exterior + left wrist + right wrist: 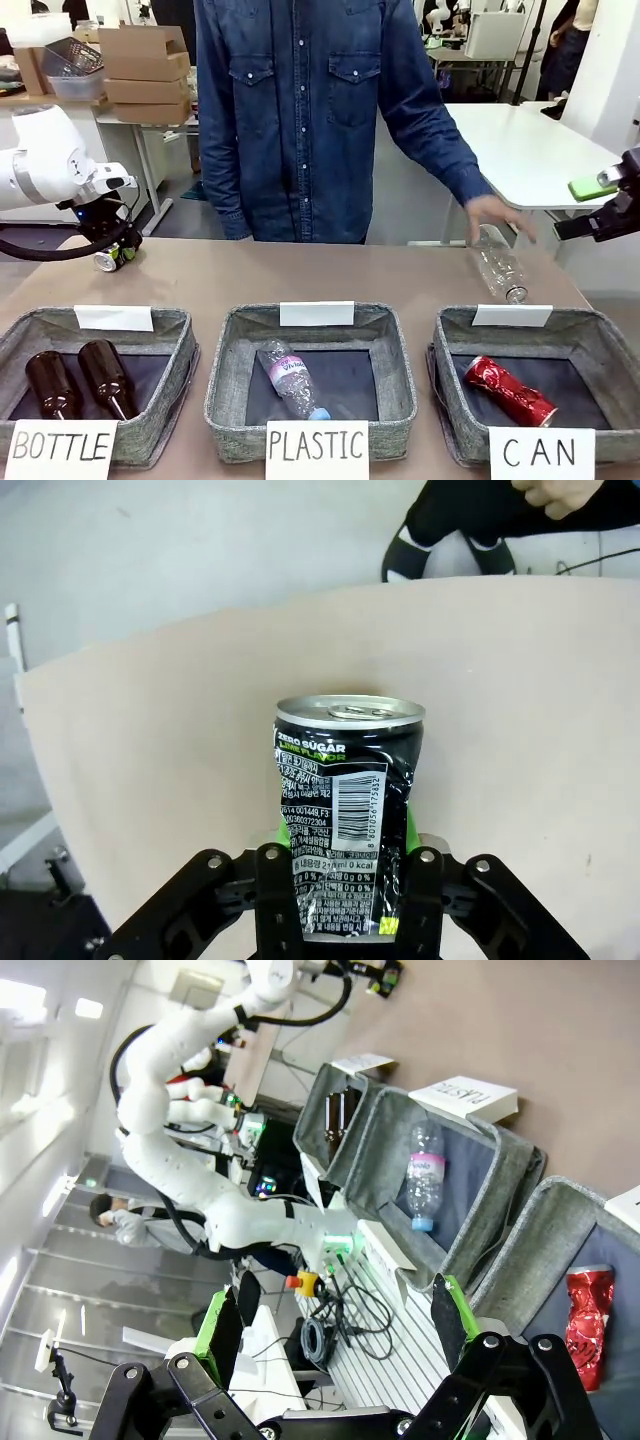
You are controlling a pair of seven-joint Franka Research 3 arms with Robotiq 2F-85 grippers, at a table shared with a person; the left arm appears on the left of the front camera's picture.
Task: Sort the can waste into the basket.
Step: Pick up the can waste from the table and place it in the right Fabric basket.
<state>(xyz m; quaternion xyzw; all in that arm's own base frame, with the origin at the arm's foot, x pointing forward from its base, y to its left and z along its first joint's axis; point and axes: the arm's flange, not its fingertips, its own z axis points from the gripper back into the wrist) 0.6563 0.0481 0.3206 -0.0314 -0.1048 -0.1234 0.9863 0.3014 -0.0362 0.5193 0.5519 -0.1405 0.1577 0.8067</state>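
Two cans, two places: the dented red can (508,390) lies on its side in the grey basket (447,380) signed "CAN" at the near right of the table (300,275). The black can (110,259) is clamped in the left pincer (115,250) at the table's far left edge.

From the front that can is a small dark shape with its silver end facing the camera. Whether it touches the table cannot be told. The left wrist view gives the detail: green pads (284,832) press both sides of the black can (345,800), with its barcode, yellow-green lettering and silver top readable above the pale table (520,680).

The right pincer (585,208) hangs at the far right, off the table's edge, its fingers apart and holding nothing. Its own view shows the right pincer (333,1322) spread wide, with the red can (588,1312) on the basket's dark bottom beyond.

Across the table, a person in a denim shirt rests a hand (497,214) on a clear plastic bottle (500,268) just behind the "CAN" basket. A plastic bottle (290,380) lies in the middle basket, and two brown bottles (78,380) lie in the left one.
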